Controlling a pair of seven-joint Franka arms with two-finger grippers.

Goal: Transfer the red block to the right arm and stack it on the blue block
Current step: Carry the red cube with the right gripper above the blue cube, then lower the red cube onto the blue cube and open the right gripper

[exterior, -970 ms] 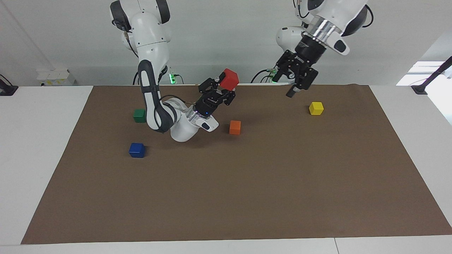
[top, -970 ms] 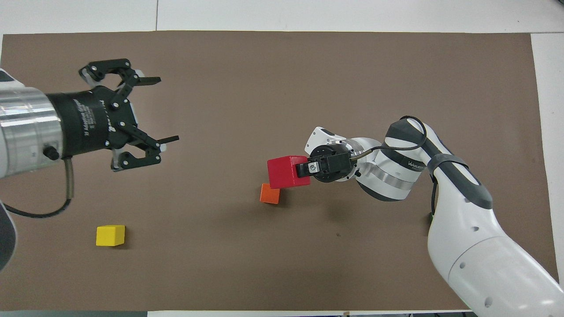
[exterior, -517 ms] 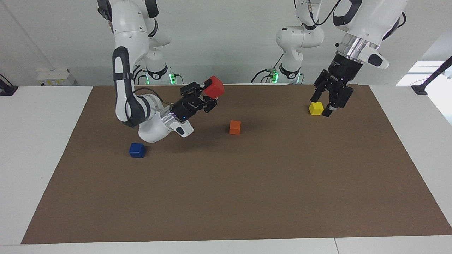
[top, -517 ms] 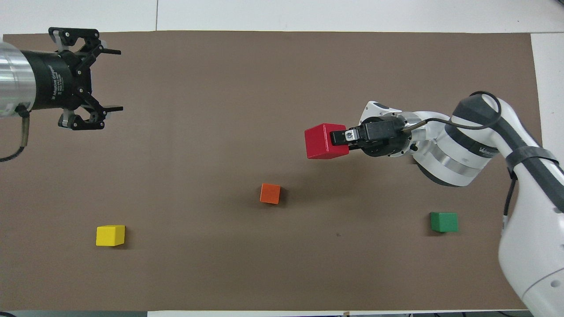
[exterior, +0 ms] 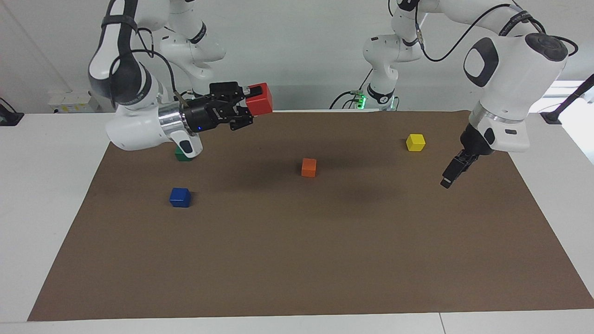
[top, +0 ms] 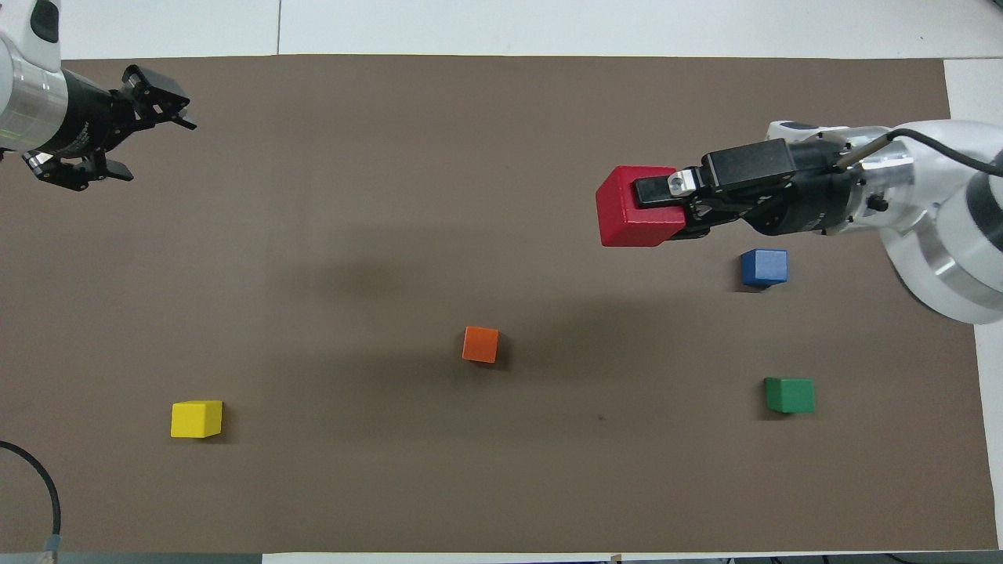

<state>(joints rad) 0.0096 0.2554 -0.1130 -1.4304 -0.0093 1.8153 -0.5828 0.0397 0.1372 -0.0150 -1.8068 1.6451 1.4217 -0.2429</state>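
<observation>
My right gripper [exterior: 250, 105] is shut on the red block [exterior: 259, 98] and holds it sideways, high in the air over the brown mat toward the right arm's end. It shows the same way in the overhead view: the right gripper [top: 662, 210] with the red block [top: 629, 218]. The blue block [exterior: 180, 197] sits on the mat, apart from the red block, and also shows in the overhead view [top: 764, 267]. My left gripper [exterior: 451, 175] hangs open and empty over the mat at the left arm's end [top: 153, 145].
An orange block [exterior: 308, 167] lies mid-mat. A yellow block [exterior: 415, 142] lies toward the left arm's end. A green block [top: 789, 394] lies nearer to the robots than the blue block, partly hidden by my right wrist in the facing view. The brown mat [exterior: 325, 260] covers the table.
My right arm has raised the red block and swung it from above the orange block toward its own end. My left gripper has drawn away toward the left arm's end.
</observation>
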